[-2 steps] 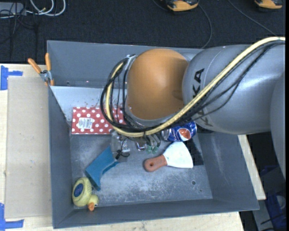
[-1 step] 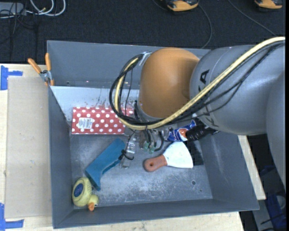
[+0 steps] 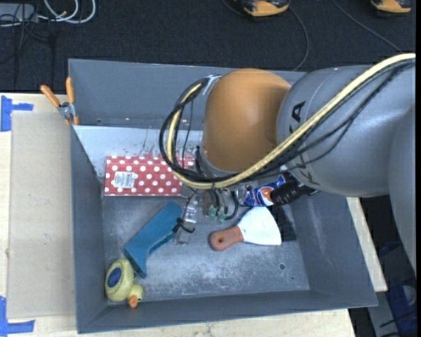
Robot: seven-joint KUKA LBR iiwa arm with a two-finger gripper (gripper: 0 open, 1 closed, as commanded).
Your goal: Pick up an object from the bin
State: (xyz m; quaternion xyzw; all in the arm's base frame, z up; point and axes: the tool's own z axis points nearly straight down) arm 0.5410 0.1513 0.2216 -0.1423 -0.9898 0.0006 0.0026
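Observation:
My gripper [image 3: 187,221] hangs below the orange wrist cover, low over the middle of the bin. It sits at the right end of a blue wedge-shaped plastic thing [image 3: 152,236] that lies slanted toward the bin's front left; whether it touches that thing is unclear. Just right of the gripper lies a white scraper [image 3: 259,229] with a reddish-brown handle [image 3: 223,239]. A red box with white dots [image 3: 142,175] lies flat behind them, its right end hidden under the arm.
A yellow duck-shaped toy [image 3: 122,281] with a blue disc rests in the front left corner. A blue, red and white packet [image 3: 265,194] peeks out beneath the arm, beside a dark object [image 3: 288,223]. The arm and its cables cover the bin's back right.

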